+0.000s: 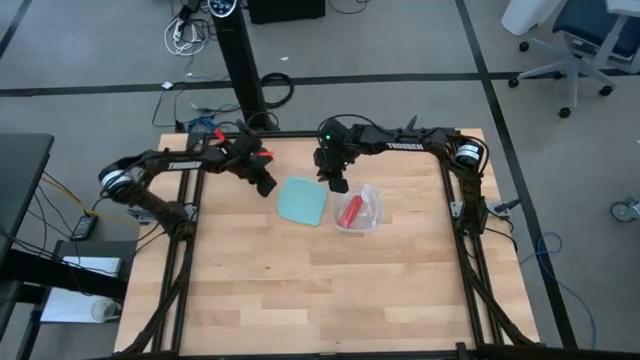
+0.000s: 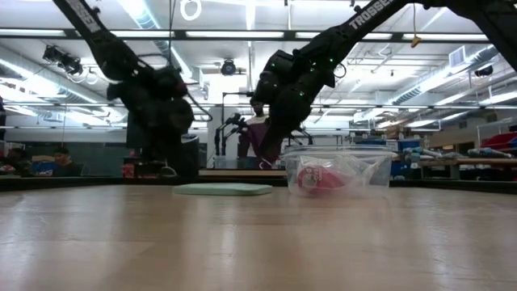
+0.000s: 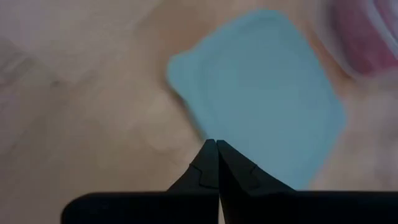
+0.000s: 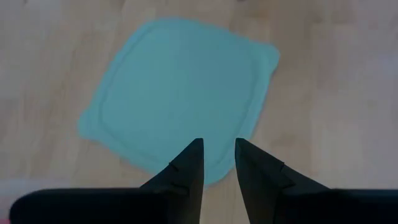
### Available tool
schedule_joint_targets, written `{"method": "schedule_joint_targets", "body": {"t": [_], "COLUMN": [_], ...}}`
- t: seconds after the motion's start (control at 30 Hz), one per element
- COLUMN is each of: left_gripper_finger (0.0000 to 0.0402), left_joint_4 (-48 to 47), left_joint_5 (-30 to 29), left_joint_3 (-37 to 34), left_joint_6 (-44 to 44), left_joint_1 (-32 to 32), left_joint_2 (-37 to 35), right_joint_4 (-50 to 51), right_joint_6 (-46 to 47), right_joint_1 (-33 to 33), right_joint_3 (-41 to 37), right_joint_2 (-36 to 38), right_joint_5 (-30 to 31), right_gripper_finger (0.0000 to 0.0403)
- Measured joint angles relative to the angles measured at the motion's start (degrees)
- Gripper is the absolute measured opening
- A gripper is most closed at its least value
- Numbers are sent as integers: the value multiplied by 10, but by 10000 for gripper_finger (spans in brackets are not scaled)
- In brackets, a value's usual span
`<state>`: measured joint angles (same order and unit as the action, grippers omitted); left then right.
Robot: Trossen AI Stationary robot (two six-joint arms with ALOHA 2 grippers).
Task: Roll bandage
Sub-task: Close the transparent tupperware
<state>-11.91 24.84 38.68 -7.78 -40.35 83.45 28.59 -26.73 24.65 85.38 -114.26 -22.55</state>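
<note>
The bandage [image 1: 349, 211] is a small red roll lying inside a clear plastic container [image 1: 368, 205] right of the table's middle; the low view shows the bandage [image 2: 313, 179] behind the clear wall. My left gripper [image 1: 266, 186] is shut and empty, hovering over the left edge of a light-blue square lid [image 1: 301, 201]; its own view shows its joined fingertips [image 3: 216, 144]. My right gripper [image 1: 339, 184] is open with nothing between its fingers [image 4: 218, 144]. It hangs above the gap between the lid and the container.
The light-blue lid [image 4: 177, 93] lies flat on the wooden tabletop [image 1: 300, 280], just left of the clear container [image 2: 335, 170]. Dark frame rails [image 1: 455, 215] run along the table's left, right and far edges. Bare wood stretches toward the near edge.
</note>
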Motion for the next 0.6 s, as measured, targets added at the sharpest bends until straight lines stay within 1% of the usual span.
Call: {"method": "schedule_joint_targets", "body": {"t": [0.1,0.13,0.2,0.23,0.27,0.33,0.47,0.53,0.6], "left_gripper_finger": [1,1,1,1,1,1,2,5,17], "left_joint_4": [-23,-27,-25,-22,-16,3,45,52,52], "left_joint_5": [-18,-24,-35,-50,-69,-119,-215,-251,-280], "left_joint_3": [0,0,0,0,0,0,1,1,1], "left_joint_6": [16,19,21,20,15,7,-2,-1,0], "left_joint_1": [40,57,94,113,131,166,221,240,255], "left_joint_2": [-35,-42,-50,-51,-50,-47,-42,-41,-38], "right_joint_4": [26,31,36,36,34,27,32,43,53], "right_joint_6": [-9,-14,-21,-23,-23,-11,42,54,61], "right_joint_1": [-23,-34,-58,-70,-81,-97,-112,-119,-129], "right_joint_3": [0,0,0,0,0,0,0,0,0], "right_joint_2": [0,0,0,0,0,0,0,0,0], "right_joint_5": [12,24,70,93,111,128,132,131,128], "right_gripper_finger": [91,91,91,91,91,91,90,91,93]}}
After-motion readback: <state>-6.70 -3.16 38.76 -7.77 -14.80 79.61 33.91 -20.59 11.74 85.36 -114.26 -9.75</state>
